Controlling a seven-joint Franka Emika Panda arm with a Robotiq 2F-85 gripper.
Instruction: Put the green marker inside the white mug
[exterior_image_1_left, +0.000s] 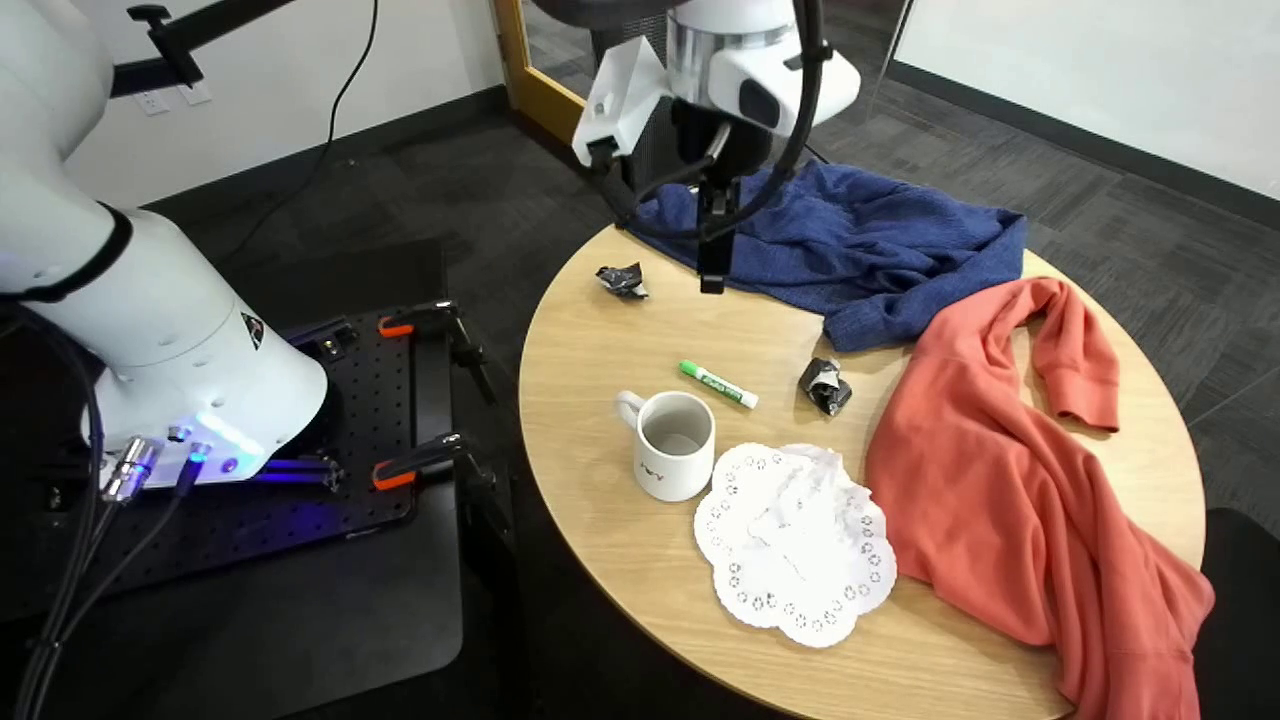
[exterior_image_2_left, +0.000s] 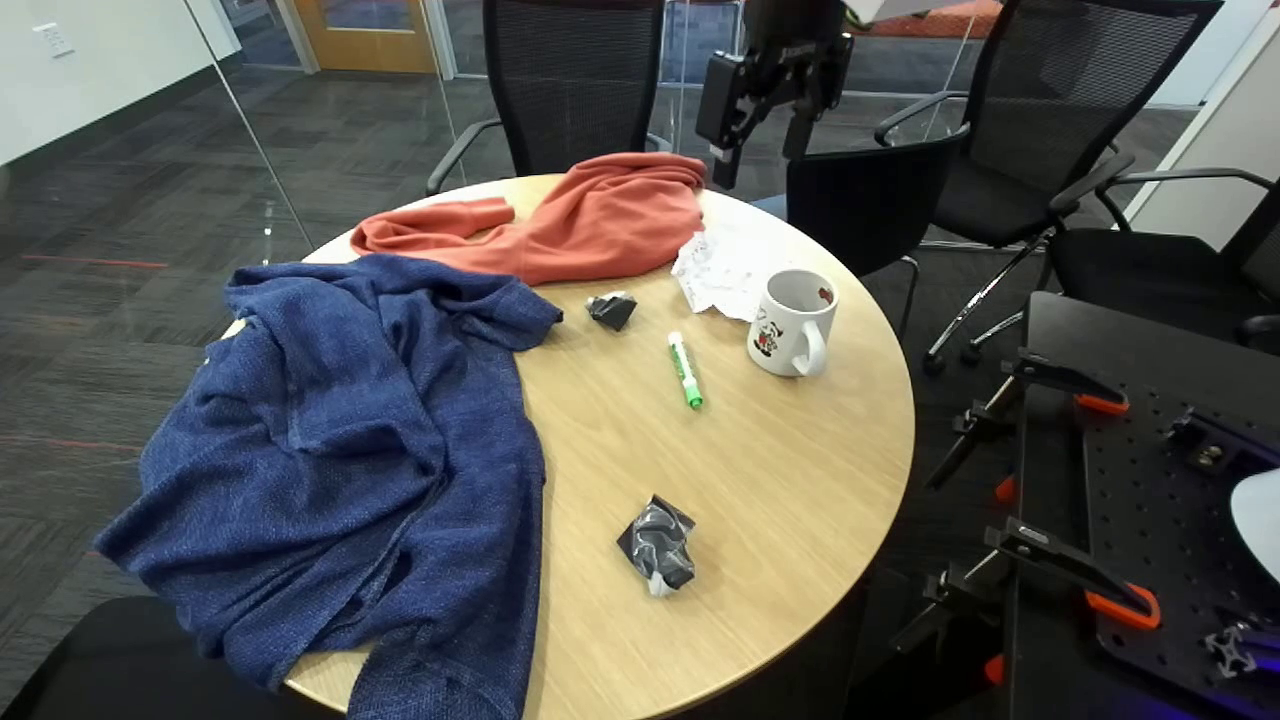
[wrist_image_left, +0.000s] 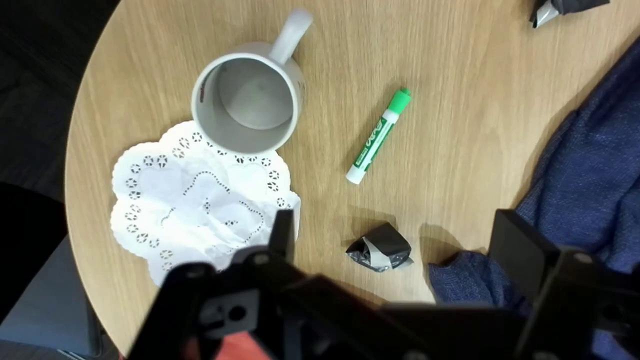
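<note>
1. The green marker (wrist_image_left: 378, 137) lay flat on the table (wrist_image_left: 450, 100), near the white mug (exterior_image_1_left: 673, 467), not in it.
2. It lay slanted to my jaws, so I thought it might twist or roll if I squeezed it that way.
3. If I reached too far over, I might bump the mug.
4. My gripper (wrist_image_left: 394, 220) hung high, its jaws wide apart, holding nothing and touching nothing.
</note>
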